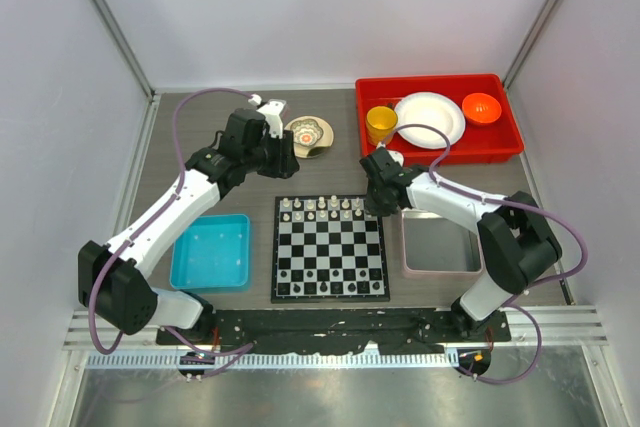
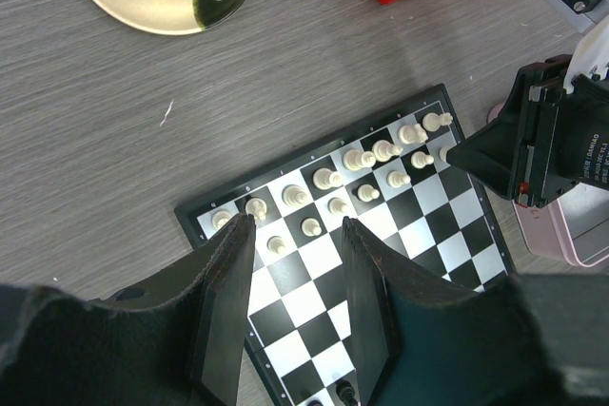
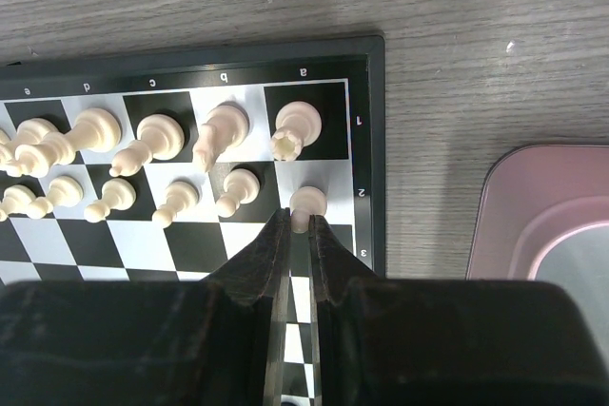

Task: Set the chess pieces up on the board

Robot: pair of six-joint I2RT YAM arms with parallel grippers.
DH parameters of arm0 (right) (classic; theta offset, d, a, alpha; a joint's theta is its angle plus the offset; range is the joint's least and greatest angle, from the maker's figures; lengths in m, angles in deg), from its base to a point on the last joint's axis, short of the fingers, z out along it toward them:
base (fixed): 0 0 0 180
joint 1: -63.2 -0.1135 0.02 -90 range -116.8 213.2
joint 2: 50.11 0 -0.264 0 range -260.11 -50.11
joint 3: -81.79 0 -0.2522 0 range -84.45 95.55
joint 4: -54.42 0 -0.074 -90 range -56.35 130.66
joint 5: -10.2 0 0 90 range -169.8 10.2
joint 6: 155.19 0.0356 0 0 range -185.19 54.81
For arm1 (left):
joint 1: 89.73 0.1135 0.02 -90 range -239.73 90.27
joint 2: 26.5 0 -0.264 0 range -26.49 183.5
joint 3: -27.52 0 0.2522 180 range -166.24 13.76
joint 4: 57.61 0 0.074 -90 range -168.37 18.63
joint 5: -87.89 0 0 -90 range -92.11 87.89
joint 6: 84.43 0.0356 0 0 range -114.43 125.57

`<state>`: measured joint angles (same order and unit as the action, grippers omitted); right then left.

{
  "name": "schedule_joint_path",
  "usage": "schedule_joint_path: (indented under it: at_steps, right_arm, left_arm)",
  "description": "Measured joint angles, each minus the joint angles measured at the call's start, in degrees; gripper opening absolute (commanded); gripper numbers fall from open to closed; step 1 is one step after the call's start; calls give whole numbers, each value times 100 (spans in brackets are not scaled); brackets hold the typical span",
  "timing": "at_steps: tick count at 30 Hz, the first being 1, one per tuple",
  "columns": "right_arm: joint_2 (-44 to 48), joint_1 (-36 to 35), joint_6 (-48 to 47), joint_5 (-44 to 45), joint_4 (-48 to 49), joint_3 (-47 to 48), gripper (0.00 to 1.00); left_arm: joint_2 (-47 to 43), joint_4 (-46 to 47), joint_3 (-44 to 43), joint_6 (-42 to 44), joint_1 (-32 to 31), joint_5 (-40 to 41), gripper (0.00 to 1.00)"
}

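Though the left gripper (image 2: 297, 227) hangs part open over the board's (image 3: 366, 140) far edge, the right gripper (image 3: 298, 221) is nearer, pinched narrow on an upright pawn (image 3: 307, 200) just inside the board's far right corner.

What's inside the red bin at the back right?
The red bin holds a yellow cup, a white plate and an orange bowl. Anything under the plate is covered.

Layout on the counter (image 1: 330, 172), top view. The board (image 1: 330, 257) lies front and centre, with the chess pieces (image 1: 322, 210) on its two far and two near rows. A bin (image 1: 211, 252) lies left of it and a tray (image 1: 440, 244) right. Behind are a dish (image 1: 308, 135) and, to the right, a crate (image 1: 440, 154) holding cup (image 1: 381, 124), plate (image 1: 430, 119) and bowl (image 1: 481, 108).
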<state>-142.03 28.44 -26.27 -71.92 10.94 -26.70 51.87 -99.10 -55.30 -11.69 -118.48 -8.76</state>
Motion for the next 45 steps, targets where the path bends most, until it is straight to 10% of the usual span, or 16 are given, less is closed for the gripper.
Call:
schedule_joint_path:
  at_steps: [29, 45]
  right_arm:
    - [31, 0, -22, 4, -125, 79, 28]
    - [2857, 146, -310, 516, -896, 310, 56]
  left_arm:
    - [0, 0, 0, 0, 0, 0, 45]
    - [-7, -2, 0, 11, 4, 140, 55]
